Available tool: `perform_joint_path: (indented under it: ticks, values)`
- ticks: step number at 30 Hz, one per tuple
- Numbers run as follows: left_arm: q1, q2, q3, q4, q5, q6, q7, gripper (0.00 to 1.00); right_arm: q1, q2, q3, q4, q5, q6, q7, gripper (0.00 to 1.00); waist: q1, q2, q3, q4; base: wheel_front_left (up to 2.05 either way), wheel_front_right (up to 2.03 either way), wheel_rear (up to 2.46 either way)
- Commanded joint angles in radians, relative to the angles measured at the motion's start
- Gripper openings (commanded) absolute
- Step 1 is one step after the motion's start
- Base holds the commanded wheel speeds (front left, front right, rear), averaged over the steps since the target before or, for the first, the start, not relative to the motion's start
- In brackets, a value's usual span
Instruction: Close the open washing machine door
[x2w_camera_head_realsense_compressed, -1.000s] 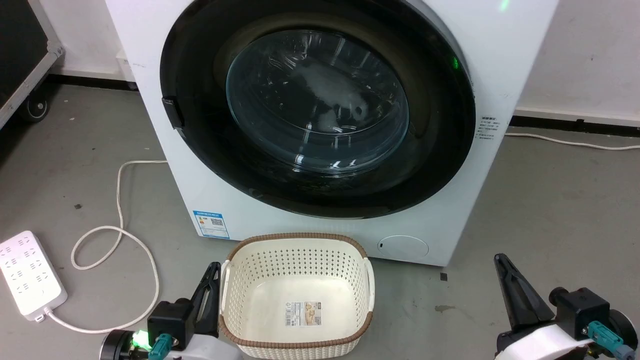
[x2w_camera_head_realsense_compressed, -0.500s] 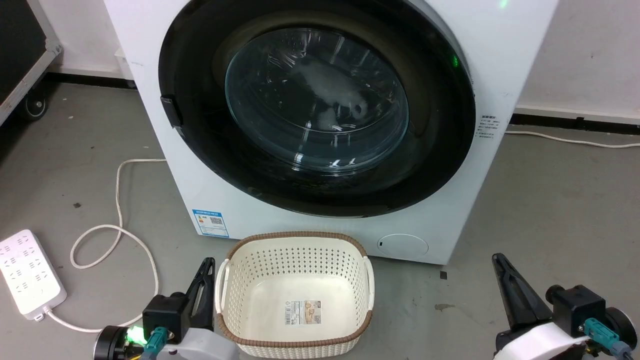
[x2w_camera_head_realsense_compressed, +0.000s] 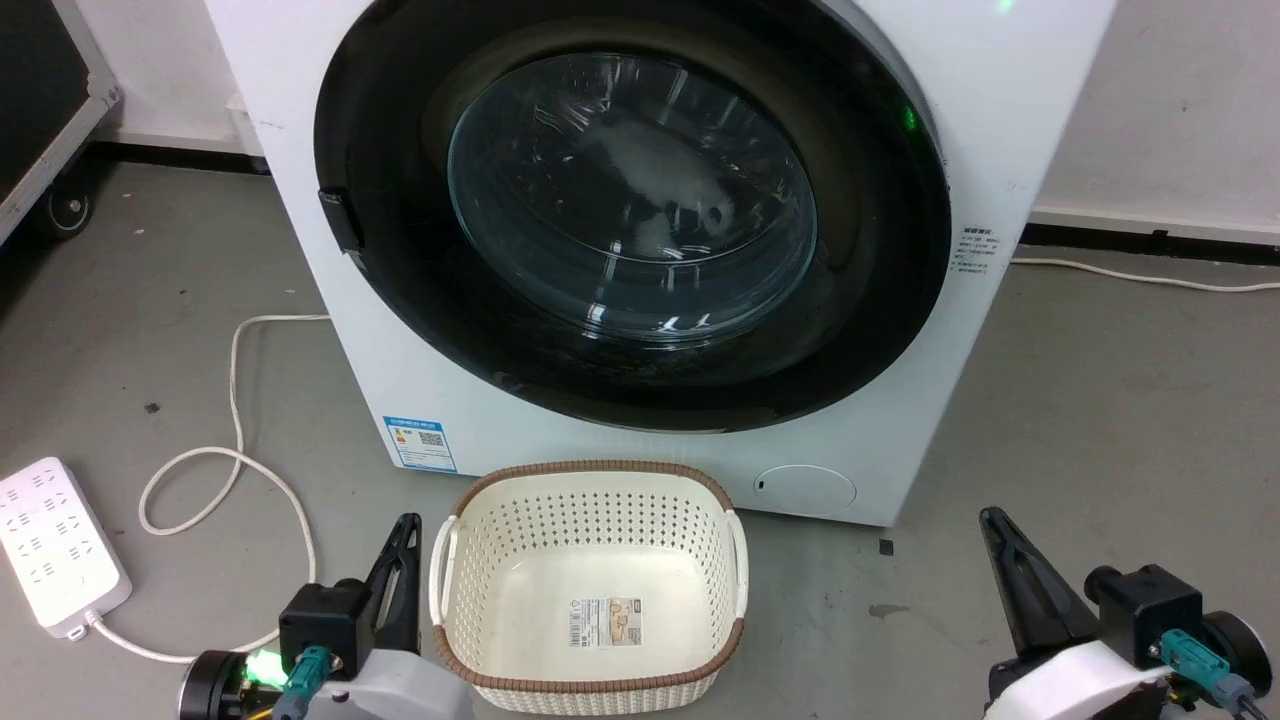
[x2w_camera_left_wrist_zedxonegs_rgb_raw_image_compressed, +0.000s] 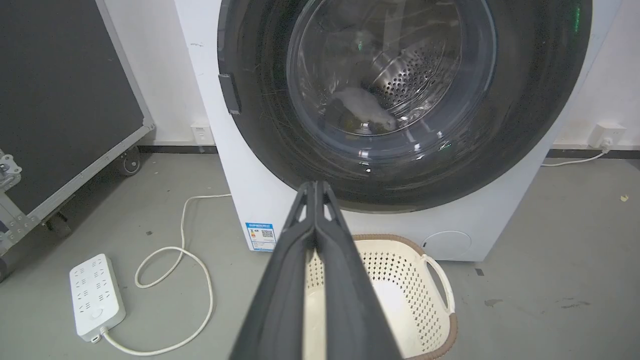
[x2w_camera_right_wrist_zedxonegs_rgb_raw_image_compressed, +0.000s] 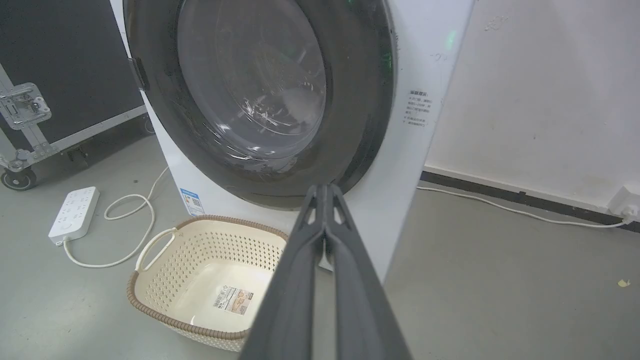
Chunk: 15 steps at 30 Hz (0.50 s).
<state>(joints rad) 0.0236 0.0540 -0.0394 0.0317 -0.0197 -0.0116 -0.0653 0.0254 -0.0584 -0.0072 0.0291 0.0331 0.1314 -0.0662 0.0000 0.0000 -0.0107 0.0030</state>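
The white washing machine (x2w_camera_head_realsense_compressed: 900, 420) stands before me, and its door (x2w_camera_head_realsense_compressed: 860, 300), a glossy black rim around a domed glass window, lies flat against the front with the latch tab at the rim's left. Something pale lies in the steel drum behind the glass in the left wrist view. My left gripper (x2w_camera_head_realsense_compressed: 408, 522) is shut at the lower left, beside the basket's left rim and well short of the door. My right gripper (x2w_camera_head_realsense_compressed: 986, 516) is shut at the lower right, over the floor. Both wrist views show the fingertips pressed together with nothing between them (x2w_camera_left_wrist_zedxonegs_rgb_raw_image_compressed: 316, 185) (x2w_camera_right_wrist_zedxonegs_rgb_raw_image_compressed: 325, 187).
A cream perforated basket (x2w_camera_head_realsense_compressed: 590, 490) with a brown rim sits on the floor right in front of the machine. A white power strip (x2w_camera_head_realsense_compressed: 55, 550) and its looped cable (x2w_camera_head_realsense_compressed: 235, 400) lie at the left. A black wheeled case (x2w_camera_left_wrist_zedxonegs_rgb_raw_image_compressed: 65, 100) stands far left. Another cable (x2w_camera_head_realsense_compressed: 1130, 283) runs along the right wall.
The whole head view has drifted slightly, so the camera moved. My left gripper has slid a little to the left beside the basket. The door looks the same.
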Motion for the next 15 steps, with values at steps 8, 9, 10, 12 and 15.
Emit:
perform_joint_path:
  ticks: [8, 9, 10, 12, 15]
  values:
    - [-0.016, -0.001, 0.013, -0.012, 0.009, 0.006, 0.017, 0.00, -0.019, 0.006, 0.002, -0.013, -0.013, -0.001, 0.018, 0.00, 0.0000, 0.0000, 0.003, -0.001, 0.00, 0.00, 0.00]
    - [-0.016, -0.001, 0.015, -0.013, 0.010, 0.006, 0.021, 0.00, -0.020, 0.006, 0.003, -0.015, -0.015, -0.001, 0.022, 0.00, 0.0000, 0.0000, 0.003, -0.001, 0.00, 0.00, 0.00]
    - [-0.016, -0.001, 0.015, -0.013, 0.010, 0.006, 0.021, 0.00, -0.020, 0.006, 0.003, -0.015, -0.015, -0.001, 0.022, 0.00, 0.0000, 0.0000, 0.003, -0.001, 0.00, 0.00, 0.00]
    - [-0.017, -0.001, 0.018, -0.015, 0.011, 0.007, 0.026, 0.00, -0.020, 0.006, 0.003, -0.016, -0.017, -0.001, 0.026, 0.00, 0.0000, 0.0000, 0.004, -0.001, 0.00, 0.00, 0.00]
    - [-0.018, -0.002, 0.021, -0.018, 0.012, 0.008, 0.032, 0.00, -0.021, 0.007, 0.004, -0.018, -0.019, -0.001, 0.032, 0.00, 0.0000, 0.0000, 0.005, -0.001, 0.00, 0.00, 0.00]
